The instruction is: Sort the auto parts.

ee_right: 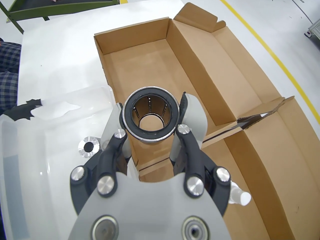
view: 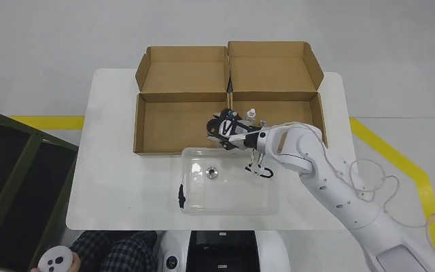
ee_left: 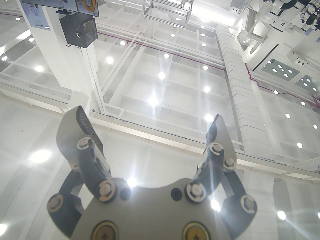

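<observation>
I'm holding the bearing sleeve (ee_right: 151, 139) pinched in the right claw (ee_right: 151, 106), above the near corner of a cardboard box (ee_right: 140, 61). I'm planning to clear the wall and lower it before releasing. The left claw (ee_left: 150, 131) is sitting spread, empty.

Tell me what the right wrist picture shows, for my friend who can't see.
The right gripper holds a ring-shaped bearing over the edge of an open box. Beside it, a clear tray holds a small silver part, with a black part at its edge.
</observation>
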Tool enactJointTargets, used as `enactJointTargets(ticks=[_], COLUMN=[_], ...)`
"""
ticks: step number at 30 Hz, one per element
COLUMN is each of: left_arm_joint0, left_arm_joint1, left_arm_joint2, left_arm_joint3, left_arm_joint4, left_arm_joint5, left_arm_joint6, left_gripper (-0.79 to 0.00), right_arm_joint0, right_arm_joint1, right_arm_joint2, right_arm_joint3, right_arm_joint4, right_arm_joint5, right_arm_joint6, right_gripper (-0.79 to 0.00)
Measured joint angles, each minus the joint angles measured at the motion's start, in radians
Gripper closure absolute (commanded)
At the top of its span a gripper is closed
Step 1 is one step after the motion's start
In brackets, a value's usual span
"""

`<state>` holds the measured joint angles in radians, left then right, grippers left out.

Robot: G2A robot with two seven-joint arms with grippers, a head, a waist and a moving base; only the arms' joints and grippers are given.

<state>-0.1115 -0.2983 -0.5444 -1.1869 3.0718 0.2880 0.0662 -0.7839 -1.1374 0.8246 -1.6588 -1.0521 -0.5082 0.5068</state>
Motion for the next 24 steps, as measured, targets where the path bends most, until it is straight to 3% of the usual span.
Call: enactJointTargets(ticks=[17,20,24], left_arm_joint0=[0.0,0.0,0.0], left_arm_joint1=[0.0,0.0,0.0], left_arm_joint2=[0.0,0.0,0.0], left_arm_joint3=[0.0,0.0,0.0], left_arm_joint4=[0.0,0.0,0.0], left_arm_joint5=[0.0,0.0,0.0], left_arm_joint6=[0.0,0.0,0.0], left_gripper=[-0.785,-0.785,-0.785], right_arm_joint0=[0.08,0.078,0.075], right_arm_joint1=[-0.065,-0.07,-0.078], right_arm_joint2=[-0.11,-0.117,-0.122], right_arm_joint3=[0.16,0.169,0.189], right_arm_joint4=[-0.051,-0.061,-0.057], right_arm_joint5=[0.084,0.085,0.084], right_arm_joint6=[0.032,0.045,0.058], right_gripper=[0.0,-0.108,-0.157])
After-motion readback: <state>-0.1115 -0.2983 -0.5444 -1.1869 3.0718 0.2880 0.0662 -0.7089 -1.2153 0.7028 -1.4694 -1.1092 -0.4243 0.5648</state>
